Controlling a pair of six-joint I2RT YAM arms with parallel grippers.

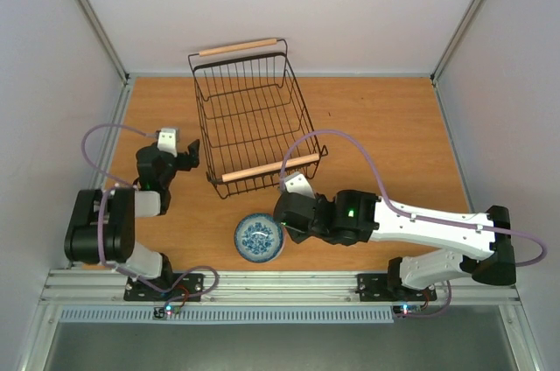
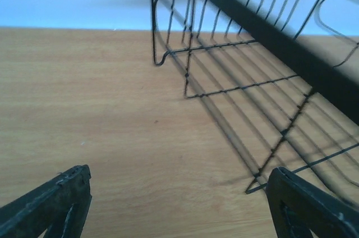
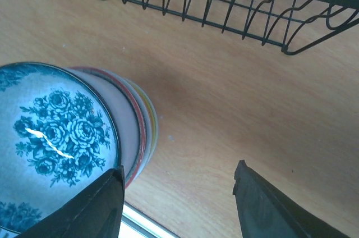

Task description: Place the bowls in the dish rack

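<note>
Right tool (image 3: 179, 168), bowl stack (image 3: 61, 142) just beside it

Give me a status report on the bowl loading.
Left pincer open beside rack. Right pincer open at bowl stack rim. Rack empty. Nothing between stack and rack.

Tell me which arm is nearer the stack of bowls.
Right. The right arm is close beside the bowls; the left arm is farther off, by the rack's left side.
</note>
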